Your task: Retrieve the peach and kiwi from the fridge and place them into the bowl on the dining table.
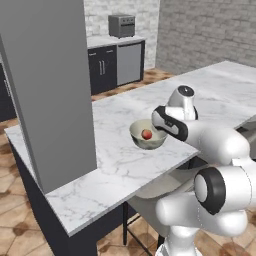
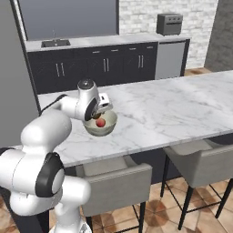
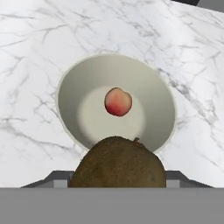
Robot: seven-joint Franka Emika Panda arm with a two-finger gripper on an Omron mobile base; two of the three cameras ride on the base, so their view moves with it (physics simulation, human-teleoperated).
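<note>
Near the desk [image 2: 182, 109]'s front edge, by its left corner | my end effector [image 2: 103, 109] grasps the kiwi [image 3: 117, 162], hovering above the bowl [image 3: 157, 94] | bowl lies straight below me | peach [image 3: 118, 101] rests at its centre | I judge release comes next.

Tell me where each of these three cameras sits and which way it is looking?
Left base view: behind the arm's left, looking down across the dining table at the bowl; the white arm rises at lower right.
Right base view: behind its right, facing the dark cabinets; the arm rises at lower left.
Hand view: on the hand, looking down into the bowl; the kiwi sits in the jaws.
All three share the bowl holding the peach.
</note>
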